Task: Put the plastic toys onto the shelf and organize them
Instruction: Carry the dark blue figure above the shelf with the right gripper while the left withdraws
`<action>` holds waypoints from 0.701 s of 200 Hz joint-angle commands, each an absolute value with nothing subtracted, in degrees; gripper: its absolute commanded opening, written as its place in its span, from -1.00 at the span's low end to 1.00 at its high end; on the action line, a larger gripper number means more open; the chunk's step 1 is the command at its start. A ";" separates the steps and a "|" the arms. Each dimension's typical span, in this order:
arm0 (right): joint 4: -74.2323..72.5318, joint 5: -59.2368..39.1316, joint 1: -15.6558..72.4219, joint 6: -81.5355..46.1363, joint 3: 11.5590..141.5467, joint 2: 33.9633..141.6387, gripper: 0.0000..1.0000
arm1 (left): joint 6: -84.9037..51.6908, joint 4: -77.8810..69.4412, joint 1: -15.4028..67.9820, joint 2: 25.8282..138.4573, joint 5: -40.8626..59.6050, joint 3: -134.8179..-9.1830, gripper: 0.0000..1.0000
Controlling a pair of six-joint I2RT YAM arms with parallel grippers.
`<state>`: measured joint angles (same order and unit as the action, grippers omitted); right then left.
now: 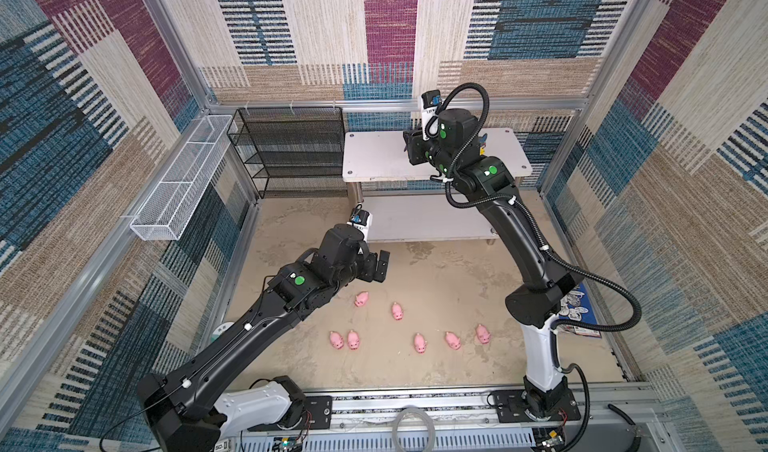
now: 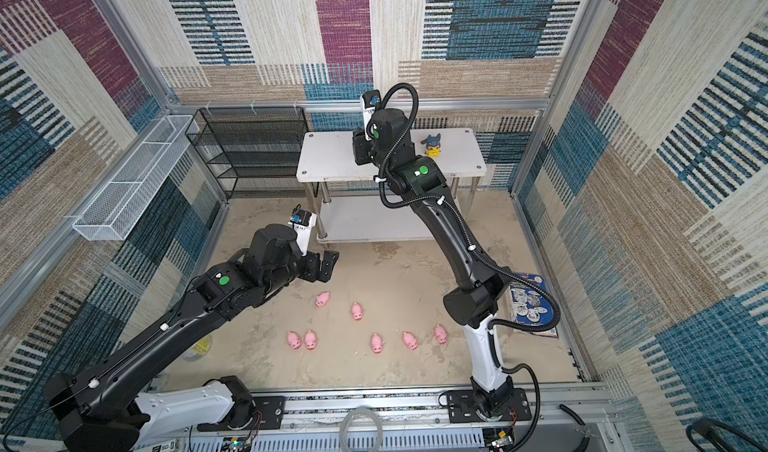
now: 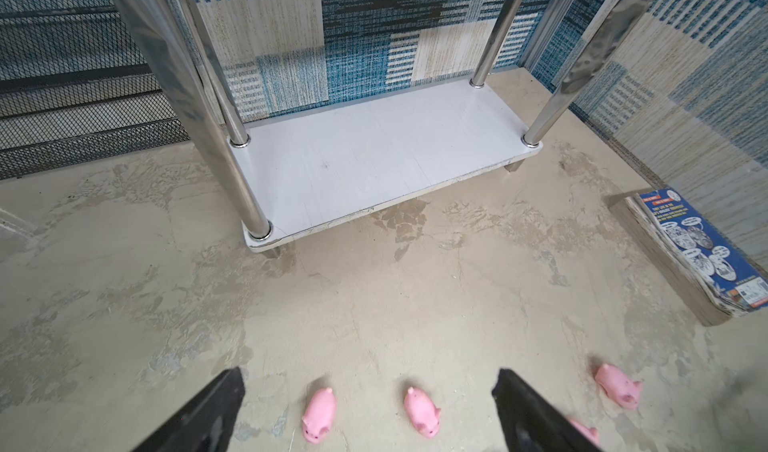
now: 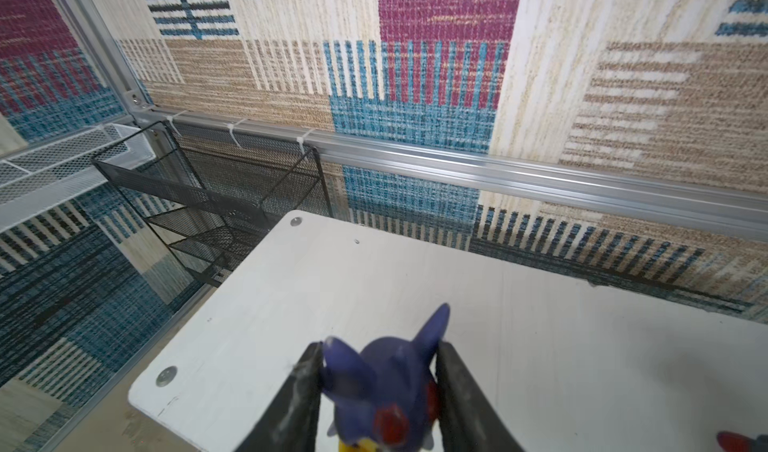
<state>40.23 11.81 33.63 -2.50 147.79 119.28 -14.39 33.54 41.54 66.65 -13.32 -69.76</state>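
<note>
Right tool (image 4: 378, 348) clenched across the head of a dark-blue-hooded, yellow-bodied plastic figurine (image 4: 382, 387) over the top board of the white two-tier chrome-legged shelf (image 4: 582, 367). Left tool (image 3: 368, 377) gapes empty above seven small glossy pink plastic pigs (image 1: 361, 299) on the tabletop (image 1: 436, 279): probably light, rigid, slippery; pinch their flanks

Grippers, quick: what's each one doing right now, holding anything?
Left gripper: open, holding nothing.
Right gripper: closed on a blue-hooded figurine over the white shelf.
</note>
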 commanded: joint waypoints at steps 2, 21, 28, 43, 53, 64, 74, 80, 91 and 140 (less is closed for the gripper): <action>39.55 15.70 33.66 -3.00 146.52 119.14 -0.26 | -14.58 33.97 41.52 66.93 -14.28 -70.35 0.99; 39.90 17.56 33.66 -3.21 146.50 119.50 -0.27 | -14.70 33.67 41.56 67.41 -13.98 -70.49 0.98; 39.90 17.68 33.66 -3.08 146.51 119.46 -0.27 | -14.61 33.45 41.49 67.50 -13.81 -70.55 0.99; 39.84 17.72 33.67 -3.14 146.45 119.52 -0.26 | -14.50 32.92 41.66 67.92 -13.65 -70.74 0.99; 39.81 18.05 33.58 -3.04 146.36 119.54 -0.26 | -14.26 32.70 41.66 68.51 -13.65 -70.97 0.99; 39.88 18.18 33.53 -3.07 146.40 119.72 -0.25 | -14.08 32.70 41.72 69.41 -13.79 -71.54 0.99; 39.90 17.93 33.28 -3.29 146.21 119.74 -0.25 | -13.93 32.70 41.74 70.14 -13.80 -71.90 0.99; 39.90 17.65 33.14 -3.54 146.21 119.79 -0.25 | -13.89 32.69 41.76 70.51 -13.72 -72.19 0.98; 40.06 17.50 32.71 -3.98 146.16 119.80 -0.25 | -13.89 32.61 41.83 71.12 -13.81 -72.50 0.98; 40.03 16.04 30.53 -5.41 145.28 119.54 -0.25 | -13.37 31.81 42.10 72.55 -14.25 -73.21 0.99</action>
